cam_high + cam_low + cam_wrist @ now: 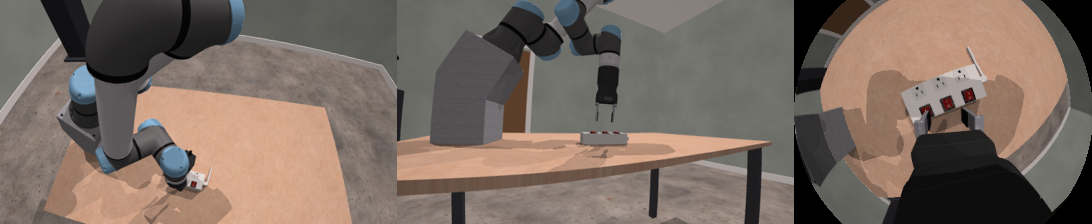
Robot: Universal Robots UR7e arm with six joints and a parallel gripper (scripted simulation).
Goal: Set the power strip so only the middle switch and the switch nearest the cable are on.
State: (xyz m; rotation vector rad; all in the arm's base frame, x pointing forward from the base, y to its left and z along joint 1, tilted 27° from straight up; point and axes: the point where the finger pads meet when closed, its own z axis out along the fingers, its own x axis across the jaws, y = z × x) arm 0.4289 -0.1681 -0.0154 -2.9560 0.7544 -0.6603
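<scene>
Hanging straight down on my wrist, my gripper (605, 116) is fully released, its two fingers (597, 115) spread wide with nothing between them. Directly beneath it, with a clear gap of air between fingertips and housing, lies the power strip (603, 138), flat on the counter (541, 161) and right way up. Three red switches (946, 103) run in a row along its top, and from my wrist view the row sits just ahead of my fingertips, the middle switch roughly centred between them and the other two near each finger. Farther from me on that same top face is a row of sockets (937, 87). A stiff white cable (974, 63) leaves the strip's end on my right in the wrist view and angles away from me. From the top view my wrist covers most of the strip, leaving only the cable end and one red switch (194, 184) showing. I cannot tell from these views which way each rocker is tipped. My shadow falls across the counter below and around the strip.
</scene>
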